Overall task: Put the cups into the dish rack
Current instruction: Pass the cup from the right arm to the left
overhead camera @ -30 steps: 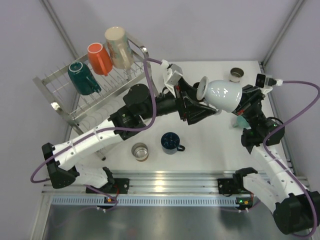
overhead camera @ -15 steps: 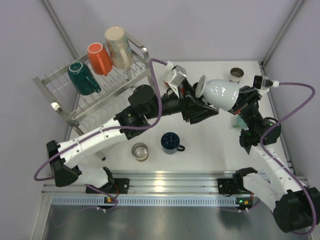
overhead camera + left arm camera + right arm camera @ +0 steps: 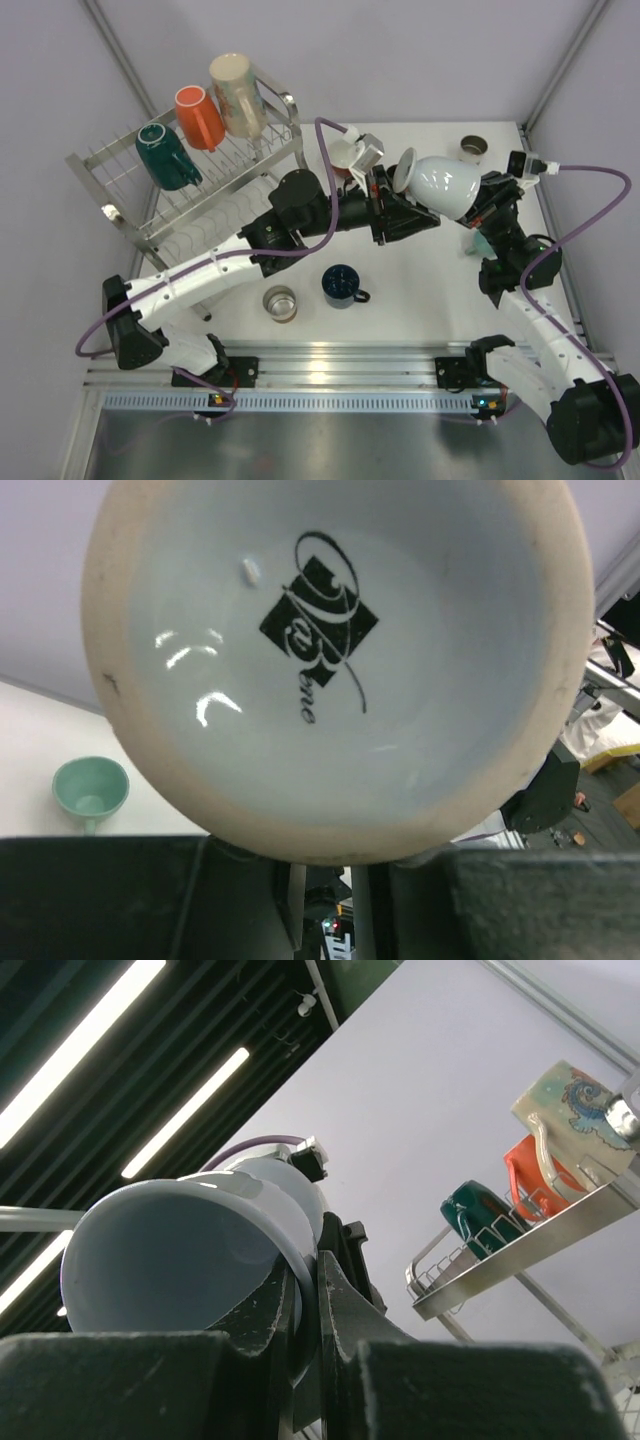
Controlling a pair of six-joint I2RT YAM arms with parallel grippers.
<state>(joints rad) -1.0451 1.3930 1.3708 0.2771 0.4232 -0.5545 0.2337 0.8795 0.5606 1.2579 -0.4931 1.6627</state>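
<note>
The rack (image 3: 215,170) stands at the counter's (image 3: 420,300) left rear, with the teal cup (image 3: 165,155), orange cup (image 3: 198,117) and beige cup (image 3: 236,92) on top. The pale cup (image 3: 450,188) hangs sideways above the counter, the right gripper (image 3: 487,200) clenched on its rim. The left gripper (image 3: 420,210) is at its base; I can't tell if it grips.

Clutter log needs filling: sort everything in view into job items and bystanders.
Job: steel wire dish rack; racked dark teal mug, orange mug, tall beige cup; pale blue cup held aloft; navy mug; small brown cup; mint cup; shiny grey tumbler.
Bystanders: purple cables; aluminium base rail.
</note>
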